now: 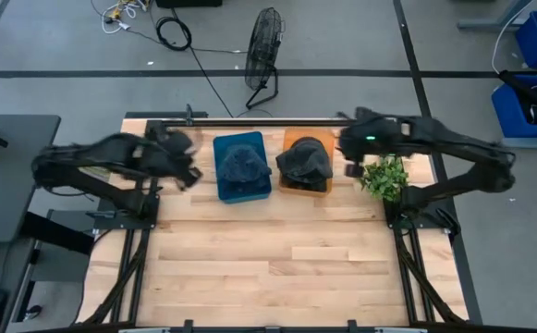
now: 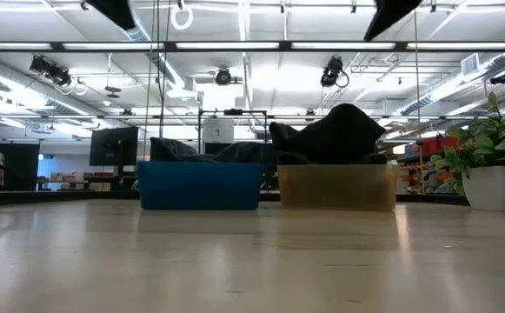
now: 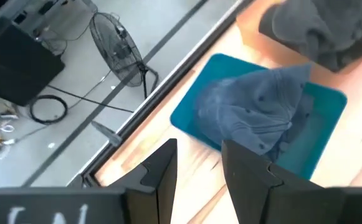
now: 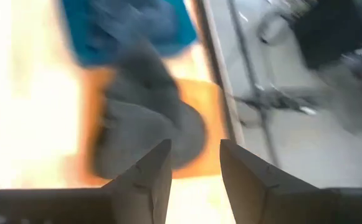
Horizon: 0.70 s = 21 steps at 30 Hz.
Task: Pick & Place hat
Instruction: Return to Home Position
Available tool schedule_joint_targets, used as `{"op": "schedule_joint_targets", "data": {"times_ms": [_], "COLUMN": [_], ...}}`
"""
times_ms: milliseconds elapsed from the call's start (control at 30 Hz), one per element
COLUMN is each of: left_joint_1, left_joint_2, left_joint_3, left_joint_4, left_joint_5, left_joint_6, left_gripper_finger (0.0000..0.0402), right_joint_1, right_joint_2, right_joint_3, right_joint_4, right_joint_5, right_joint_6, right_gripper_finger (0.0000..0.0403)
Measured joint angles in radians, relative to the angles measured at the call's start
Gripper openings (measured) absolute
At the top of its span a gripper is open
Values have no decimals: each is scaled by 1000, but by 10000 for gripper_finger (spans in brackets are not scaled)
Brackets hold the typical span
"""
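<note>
A dark blue-grey hat lies in a blue bin; in the left wrist view the hat fills only part of the bin. A dark grey hat sits heaped in an orange bin, rising above its rim in the low view. My left gripper is open, raised left of the blue bin. My right gripper is open, raised right of the orange bin, with the grey hat ahead of it.
A potted green plant stands on the table just right of the orange bin, under my right arm. A floor fan and cables lie beyond the table's far edge. The near half of the wooden table is bare.
</note>
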Motion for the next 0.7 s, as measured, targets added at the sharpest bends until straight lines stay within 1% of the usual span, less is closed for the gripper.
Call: {"op": "schedule_joint_targets", "data": {"times_ms": [100,167,233,300,400,567,633,700], "left_joint_1": [-21,-37,-58,-83,-111,-115,-115,-115], "left_joint_2": [-135,-231,-326,-424,-546,-682,-714,-738], "left_joint_3": [-43,-104,-197,-313,-508,-785,-872,-937], "left_joint_4": [-26,1,72,206,437,897,1058,1175], "left_joint_5": [-15,-20,-13,0,3,-9,24,52], "left_joint_6": [-52,-54,-66,-76,5,232,344,417], "left_gripper_finger": [131,131,130,128,123,122,122,122], "right_joint_1": [2,2,2,2,1,0,0,0], "right_joint_2": [-126,-221,-311,-396,-505,-654,-705,-744], "right_joint_3": [-70,-158,-267,-381,-550,-784,-860,-931], "right_joint_4": [44,143,257,369,535,868,996,1078], "right_joint_5": [-146,-236,-296,-318,-309,-317,-318,-318], "right_joint_6": [7,6,9,38,99,86,97,117], "right_gripper_finger": [137,137,137,137,137,137,137,137]}}
